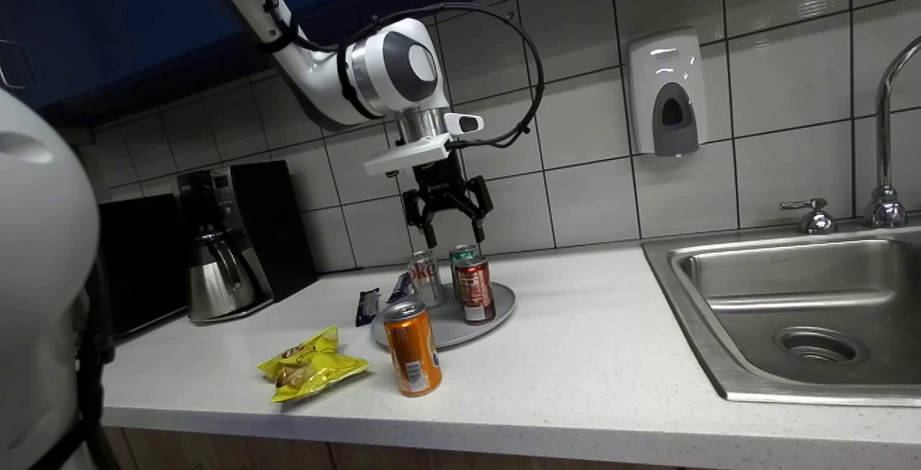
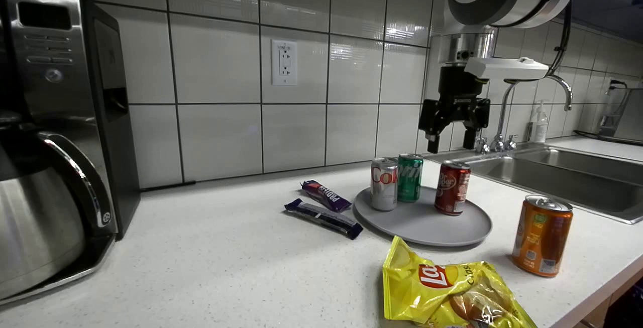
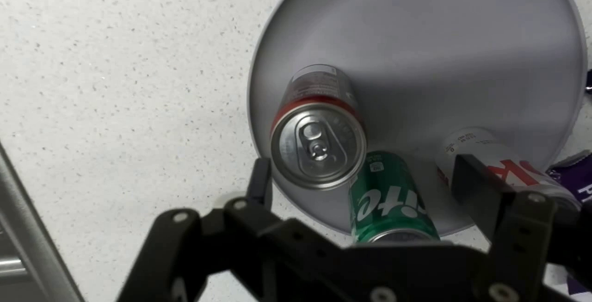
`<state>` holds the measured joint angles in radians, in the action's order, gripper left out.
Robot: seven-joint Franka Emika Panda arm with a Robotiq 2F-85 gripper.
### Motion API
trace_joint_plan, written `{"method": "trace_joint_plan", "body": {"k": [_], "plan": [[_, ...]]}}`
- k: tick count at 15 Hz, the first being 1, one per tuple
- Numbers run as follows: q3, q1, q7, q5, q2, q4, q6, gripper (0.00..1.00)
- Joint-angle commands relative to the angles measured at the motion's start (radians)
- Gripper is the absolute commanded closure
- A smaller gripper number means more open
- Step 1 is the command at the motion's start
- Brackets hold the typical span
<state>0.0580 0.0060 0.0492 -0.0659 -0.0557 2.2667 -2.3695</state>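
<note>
end effector (image 1: 455,241) — jaws apart — above green can (image 2: 412,180) and red can (image 2: 452,188); both on gray plate (image 2: 422,232)

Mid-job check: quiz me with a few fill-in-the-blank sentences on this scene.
The empty gripper is ____, not shut.
Of the red can, green can, silver can and orange can, only the ____ one stands off the plate.
The chip bag is mainly ____ in color.

Missing words: open; orange; yellow.

- "Cok" on the silver can (image 2: 383,192), left side of the plate (image 2: 427,227)
- "Sprite", in part, on the green can (image 2: 411,180), far
- "Dr Pepper", blurred, on the red can (image 2: 452,190), right
- "Lay" and "Clas" on the near chip bag (image 2: 447,295)
- "PRO" on the farther purple wrapper (image 2: 325,196)
</note>
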Motion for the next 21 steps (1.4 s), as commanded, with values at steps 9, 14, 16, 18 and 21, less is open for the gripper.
{"method": "trace_joint_plan", "body": {"k": [9,14,16,18,21], "plan": [[-0.038,0.004,0.002,-0.018,0.098,0.090,-0.016,0.00],[-0.063,0.015,-0.004,-0.013,0.167,0.163,-0.017,0.00],[-0.069,0.019,-0.009,-0.011,0.190,0.192,-0.015,0.00],[-0.073,0.022,-0.015,-0.008,0.213,0.222,-0.016,0.00],[-0.073,0.021,-0.032,-0.002,0.244,0.264,-0.017,0.00]]}}
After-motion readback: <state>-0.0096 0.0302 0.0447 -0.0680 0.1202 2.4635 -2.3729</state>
